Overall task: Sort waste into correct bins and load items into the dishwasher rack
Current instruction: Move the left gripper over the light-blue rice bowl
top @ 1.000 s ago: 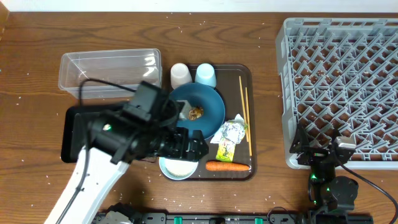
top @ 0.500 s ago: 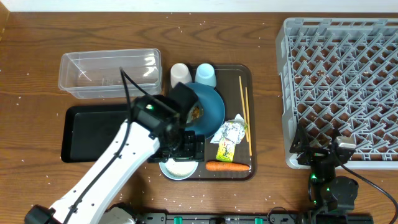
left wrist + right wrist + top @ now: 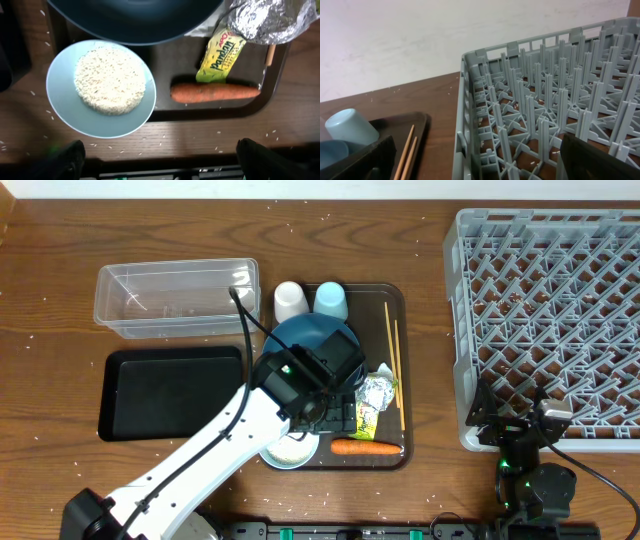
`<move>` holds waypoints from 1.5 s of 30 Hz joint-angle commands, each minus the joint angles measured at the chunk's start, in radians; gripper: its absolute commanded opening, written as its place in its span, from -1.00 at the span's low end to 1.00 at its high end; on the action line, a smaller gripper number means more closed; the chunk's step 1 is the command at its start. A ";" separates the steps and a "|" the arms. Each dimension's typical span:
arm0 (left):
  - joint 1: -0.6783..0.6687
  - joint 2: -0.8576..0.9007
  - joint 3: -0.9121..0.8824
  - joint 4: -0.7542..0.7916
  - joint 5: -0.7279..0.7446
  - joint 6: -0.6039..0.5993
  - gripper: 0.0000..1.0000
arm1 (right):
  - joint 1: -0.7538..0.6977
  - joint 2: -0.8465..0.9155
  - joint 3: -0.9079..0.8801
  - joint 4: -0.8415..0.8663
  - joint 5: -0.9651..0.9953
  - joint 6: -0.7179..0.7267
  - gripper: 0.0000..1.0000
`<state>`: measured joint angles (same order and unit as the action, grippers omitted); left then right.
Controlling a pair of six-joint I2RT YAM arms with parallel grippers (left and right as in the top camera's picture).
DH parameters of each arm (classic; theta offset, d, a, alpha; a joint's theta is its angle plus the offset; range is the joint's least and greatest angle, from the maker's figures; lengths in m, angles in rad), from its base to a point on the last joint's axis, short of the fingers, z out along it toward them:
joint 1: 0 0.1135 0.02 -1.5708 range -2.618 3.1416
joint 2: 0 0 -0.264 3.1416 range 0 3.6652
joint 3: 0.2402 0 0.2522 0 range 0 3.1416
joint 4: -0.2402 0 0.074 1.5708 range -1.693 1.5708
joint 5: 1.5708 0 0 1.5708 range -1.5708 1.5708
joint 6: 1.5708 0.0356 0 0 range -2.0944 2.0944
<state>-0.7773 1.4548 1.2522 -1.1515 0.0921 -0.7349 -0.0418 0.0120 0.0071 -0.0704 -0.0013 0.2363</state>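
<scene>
Left claw (image 3: 335,418) hangs wide open over the brown tray (image 3: 392,292). Right claw (image 3: 510,428) rests open beside the unloaded dishwasher rack (image 3: 545,310). Step in hand: waste sorting. Small bowl (image 3: 65,105) and carrot (image 3: 215,92) lie directly below. Next move probably requires descending astride the carrot.

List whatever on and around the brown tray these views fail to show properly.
- Blue plate: overhead, the left arm covers its near half; left wrist, cut off by the top edge. Whatever lies on it is unseen.
- Rice bowl: overhead, its far part under that arm.
- Wrapper: overhead, its left side is hidden by the arm.
- Chopsticks: right wrist, cut off by the bottom edge.
- Dishwasher rack: overhead, runs off the right edge.
</scene>
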 commanded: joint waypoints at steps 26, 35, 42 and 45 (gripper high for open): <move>-0.001 0.060 -0.367 0.472 -0.061 -0.023 0.96 | -0.017 -0.003 -0.002 -0.004 0.004 -0.006 0.99; -0.001 0.129 -0.367 0.478 -0.157 -0.072 0.95 | -0.017 -0.003 -0.002 -0.004 0.004 -0.006 0.99; -0.006 0.180 -0.367 0.481 -0.153 -0.077 0.74 | -0.017 -0.003 -0.002 -0.004 0.004 -0.006 0.98; -0.023 0.191 -0.367 0.486 -0.153 -0.091 0.74 | -0.017 -0.003 -0.002 -0.004 0.004 -0.006 0.99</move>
<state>-0.7845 1.6318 0.8906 -0.6708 -0.0372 -0.8078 -0.0418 0.0120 0.0071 -0.0704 -0.0010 0.2363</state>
